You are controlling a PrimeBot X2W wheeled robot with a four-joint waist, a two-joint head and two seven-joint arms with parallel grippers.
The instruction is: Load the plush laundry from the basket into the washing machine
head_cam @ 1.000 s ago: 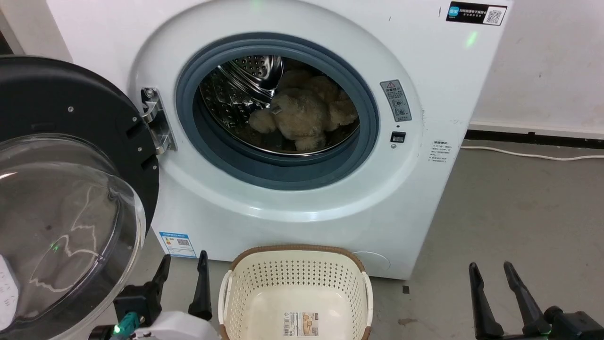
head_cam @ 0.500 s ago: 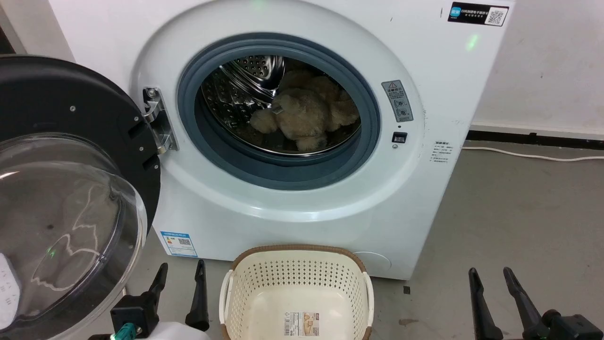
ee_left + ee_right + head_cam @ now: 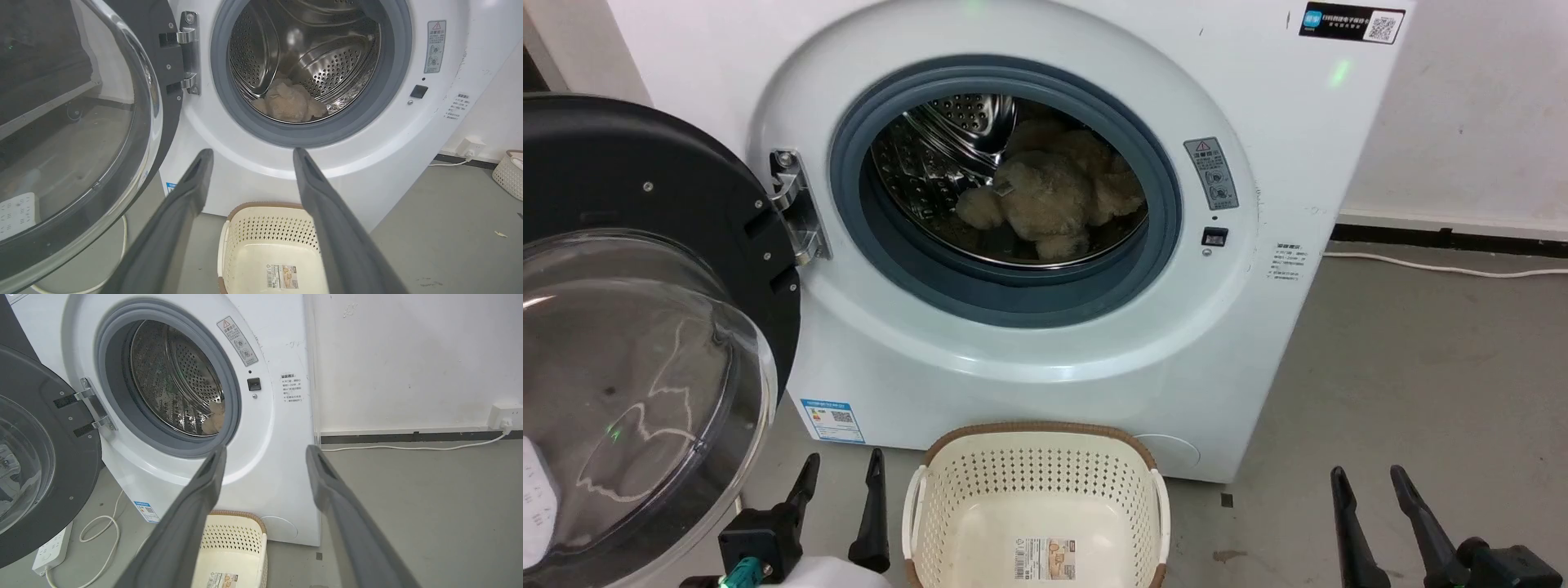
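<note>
The beige plush laundry (image 3: 1049, 200) lies inside the steel drum of the white washing machine (image 3: 1258, 343), whose black-rimmed clear door (image 3: 645, 327) hangs open at the left. From the left wrist the plush laundry (image 3: 290, 104) shows low in the drum. On the floor in front stands the cream basket (image 3: 1037, 478) with nothing but a label on its bottom. My left gripper (image 3: 843, 465) is open, just left of the basket. At the lower right my right gripper (image 3: 1368, 480) is open too, holding nothing.
A white cable (image 3: 1445, 268) runs along the floor by the back wall. A power strip (image 3: 51, 551) with a looped cord lies under the open door. Another basket (image 3: 510, 173) sits far right in the left wrist view. Bare grey floor lies right of the machine.
Both grippers have barely moved in the head view. The plush, basket and door stay where they were.
</note>
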